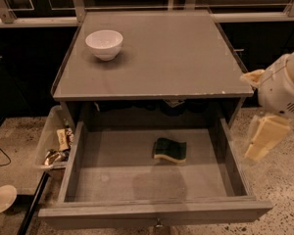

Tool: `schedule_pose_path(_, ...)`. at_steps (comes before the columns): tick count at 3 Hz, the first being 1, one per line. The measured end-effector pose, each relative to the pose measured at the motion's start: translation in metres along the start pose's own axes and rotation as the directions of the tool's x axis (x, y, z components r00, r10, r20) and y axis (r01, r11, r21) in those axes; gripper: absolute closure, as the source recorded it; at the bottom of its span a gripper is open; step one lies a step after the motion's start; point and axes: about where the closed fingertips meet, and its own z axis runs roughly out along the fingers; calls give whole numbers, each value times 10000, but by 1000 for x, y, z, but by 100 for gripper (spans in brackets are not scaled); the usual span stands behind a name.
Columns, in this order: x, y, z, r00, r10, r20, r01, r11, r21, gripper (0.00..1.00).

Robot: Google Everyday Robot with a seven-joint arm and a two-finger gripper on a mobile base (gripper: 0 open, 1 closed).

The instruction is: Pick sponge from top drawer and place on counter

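Speckled floor and dark cabinets surround a grey cabinet whose top drawer (117, 177) stands pulled open in the lower half of the frame. On the drawer's bare floor, right of centre and toward the back, lies the sponge (170, 150): dark green face up, a yellow foam strip showing along its near edge, its long axis running roughly left to right. The gripper (263, 140) hangs at the right edge of the frame, outside the drawer's right wall, so the sponge lies well to its left. The gripper is released, wide open. Above, the counter (171, 58) carries a white bowl (104, 43) at upper left.
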Motion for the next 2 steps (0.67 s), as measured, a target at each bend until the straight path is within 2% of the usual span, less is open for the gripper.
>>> schedule_pose_path(1,7,6,45,9984,-207,521,208,9998,-12,0)
schedule_pose_path(2,5,4,90,9910,-350,1289,399,9986,-357,0)
